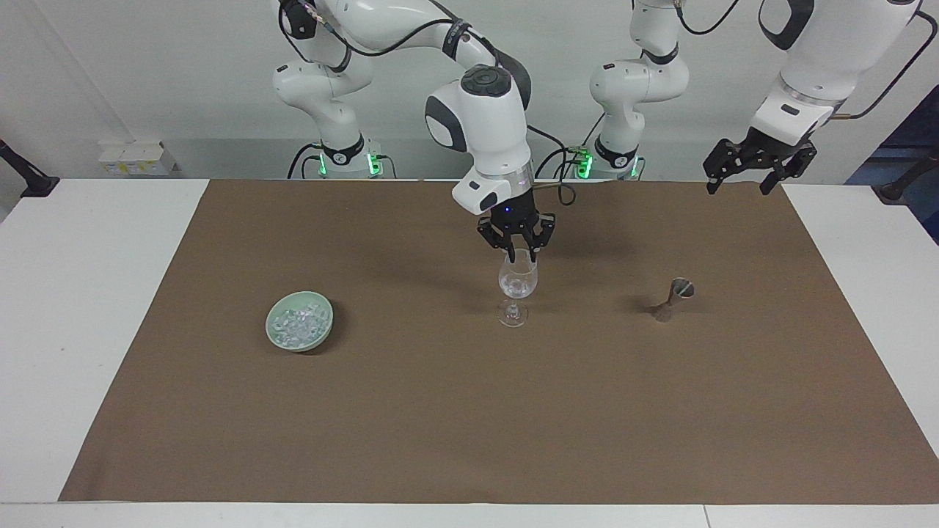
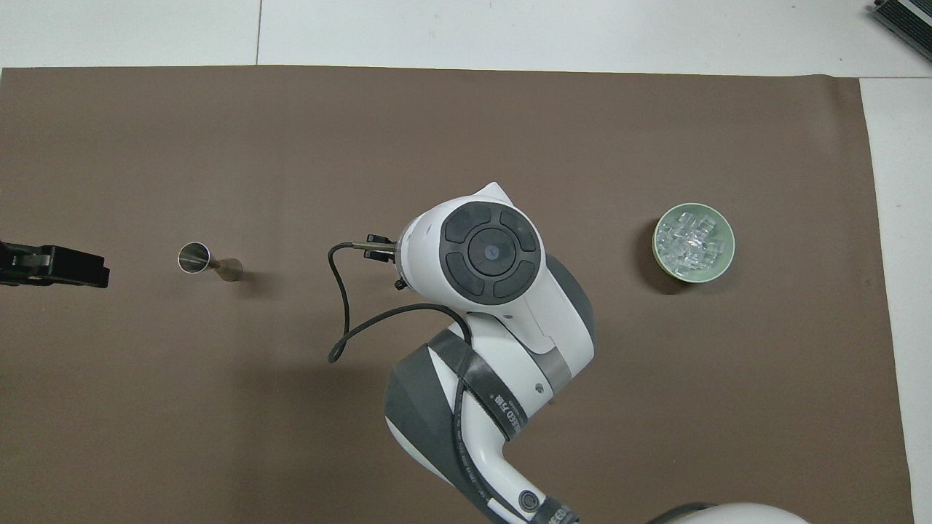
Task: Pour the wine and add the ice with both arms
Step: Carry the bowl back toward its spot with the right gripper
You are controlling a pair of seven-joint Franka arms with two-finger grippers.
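Observation:
A clear wine glass (image 1: 517,290) stands mid-table on the brown mat (image 1: 440,411). My right gripper (image 1: 520,257) hangs just over its rim, fingers slightly apart with nothing seen between them. In the overhead view the right arm (image 2: 491,255) hides the glass. The ice (image 1: 297,320) lies heaped in a pale green bowl (image 1: 324,317) toward the right arm's end; the bowl also shows in the overhead view (image 2: 693,242). My left gripper (image 1: 737,183) is open and empty, raised high over the mat, and shows at the overhead view's edge (image 2: 54,266).
A small metal jigger (image 1: 673,299) stands on the mat toward the left arm's end, level with the glass; it also shows in the overhead view (image 2: 207,262). White tabletop (image 1: 88,330) borders the mat at both ends.

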